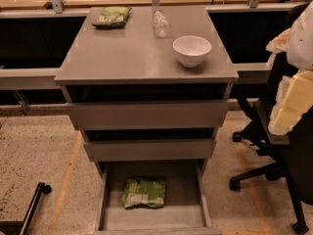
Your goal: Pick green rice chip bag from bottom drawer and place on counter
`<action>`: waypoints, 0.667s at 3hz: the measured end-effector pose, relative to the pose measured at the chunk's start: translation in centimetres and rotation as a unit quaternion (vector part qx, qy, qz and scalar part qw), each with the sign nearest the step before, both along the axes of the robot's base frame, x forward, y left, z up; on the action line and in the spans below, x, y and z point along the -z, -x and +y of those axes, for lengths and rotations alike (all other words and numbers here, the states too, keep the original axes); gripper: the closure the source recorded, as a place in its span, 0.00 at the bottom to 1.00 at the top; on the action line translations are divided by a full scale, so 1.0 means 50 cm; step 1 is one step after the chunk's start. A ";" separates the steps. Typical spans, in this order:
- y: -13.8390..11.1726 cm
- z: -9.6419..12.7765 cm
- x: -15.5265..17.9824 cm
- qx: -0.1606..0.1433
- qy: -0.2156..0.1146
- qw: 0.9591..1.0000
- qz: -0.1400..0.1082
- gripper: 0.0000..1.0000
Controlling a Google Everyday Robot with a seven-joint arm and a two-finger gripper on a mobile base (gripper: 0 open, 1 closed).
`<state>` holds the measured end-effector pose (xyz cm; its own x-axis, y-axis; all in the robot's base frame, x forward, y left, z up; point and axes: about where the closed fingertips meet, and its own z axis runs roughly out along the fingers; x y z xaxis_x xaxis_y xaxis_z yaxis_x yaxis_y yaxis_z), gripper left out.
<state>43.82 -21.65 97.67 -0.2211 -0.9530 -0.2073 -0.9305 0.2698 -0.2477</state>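
Note:
The green rice chip bag (143,192) lies flat on the floor of the open bottom drawer (104,199), slightly left of its middle, white label panel facing up. Above the two shut drawer fronts is the grey counter (127,53). My gripper (289,104) shows as white and cream shapes at the right edge of the view. It is raised above the height of the counter, well to the right of the cabinet and far from the bag. Nothing shows in its hold.
On the counter are a white bowl (191,50) at the right, a clear plastic bottle (160,23) lying at the back middle, and a darker green bag (112,16) at the back left. A black office chair (266,146) stands on the speckled floor at the right.

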 end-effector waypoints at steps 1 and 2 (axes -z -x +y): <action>0.000 0.000 0.000 0.000 0.000 1.000 0.000 0.00; -0.020 0.008 0.024 -0.012 -0.024 0.999 -0.018 0.00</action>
<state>44.84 -21.27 96.46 -0.1904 -0.9467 -0.2599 -0.9275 0.2602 -0.2683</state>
